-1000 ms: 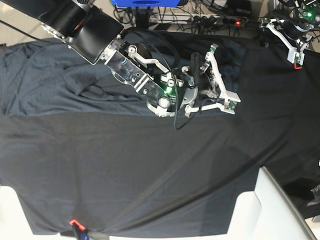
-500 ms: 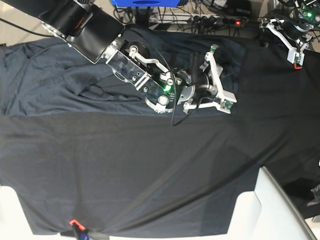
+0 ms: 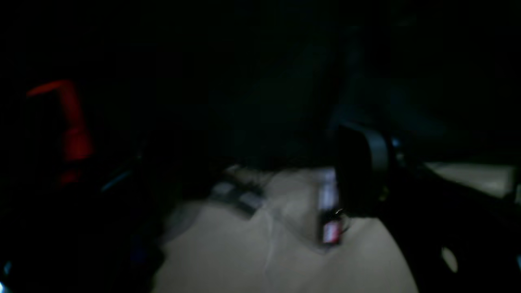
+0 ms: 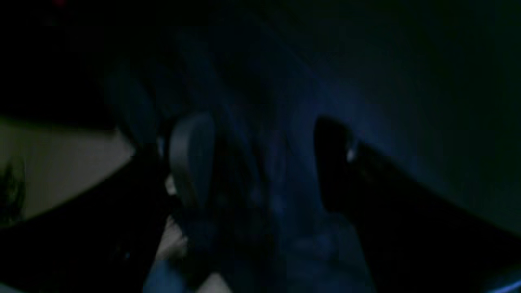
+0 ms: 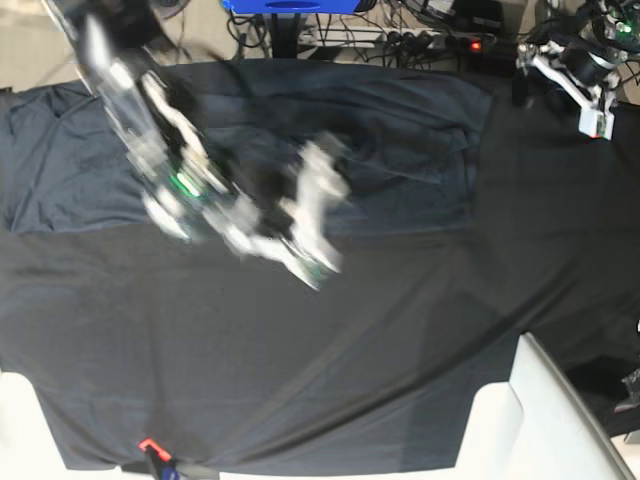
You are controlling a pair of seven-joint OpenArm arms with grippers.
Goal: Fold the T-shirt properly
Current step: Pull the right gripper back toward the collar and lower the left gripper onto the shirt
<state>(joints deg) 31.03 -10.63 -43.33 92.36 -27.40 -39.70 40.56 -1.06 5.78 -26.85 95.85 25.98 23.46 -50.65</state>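
T-shirt (image 5: 300,130) lay at 12 o'clock of table cloth (image 5: 320,350), one fold made, wrinkled; more folds seemed left. Right gripper (image 5: 310,225) blurred, jaws spread, holding nothing. Left gripper (image 5: 590,95) at 2 o'clock, state unclear.

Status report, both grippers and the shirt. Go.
Right gripper open, blurred in motion over the T-shirt, holding nothing. Left gripper open at the far table corner, empty. Shirt lies half-folded along the far edge. Nothing in the way.

Swung, blurred, from frame centre toward left-centre, white-fingered right gripper (image 5: 318,215) now spread open above crumpled dark charcoal-grey knit T-shirt (image 5: 400,140).
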